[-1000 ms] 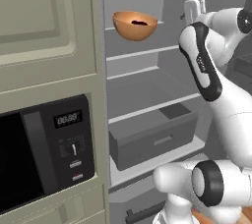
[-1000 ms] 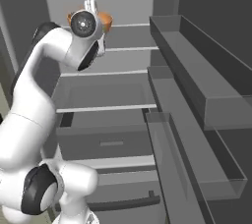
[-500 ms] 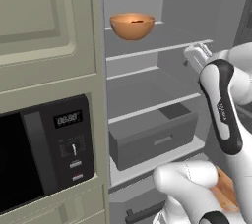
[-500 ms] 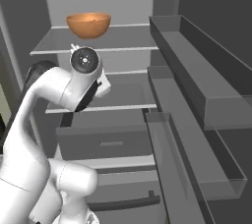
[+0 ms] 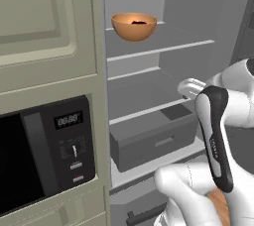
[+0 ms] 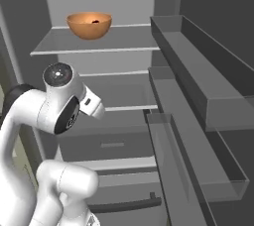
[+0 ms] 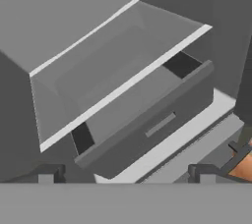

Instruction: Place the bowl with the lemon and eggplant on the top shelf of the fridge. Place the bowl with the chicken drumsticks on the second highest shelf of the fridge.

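The deep orange bowl (image 5: 133, 26) (image 6: 89, 25) stands on the top shelf of the open fridge (image 5: 163, 42) (image 6: 99, 49). A dark bit of eggplant (image 5: 139, 22) (image 6: 94, 21) peeks over its rim; the lemon is hidden inside. My gripper (image 7: 125, 176) is open with nothing between its fingertips (image 7: 49, 173), well below the bowl, and faces the lower shelves and the grey drawer (image 7: 147, 120). An orange-tan patch (image 7: 243, 165) (image 5: 218, 204) shows behind the arm; I cannot tell what it is. The bowl with the chicken drumsticks is out of view.
A black microwave (image 5: 39, 165) is set in the cabinet left of the fridge. The fridge door stands open on the right with its rectangular bins (image 6: 198, 86). The drawer (image 5: 154, 138) is pulled out slightly under the lower shelf.
The arm has drawn back from the top shelf and dropped to about drawer height. The orange bowl stays on the top shelf. The gripper is still open.
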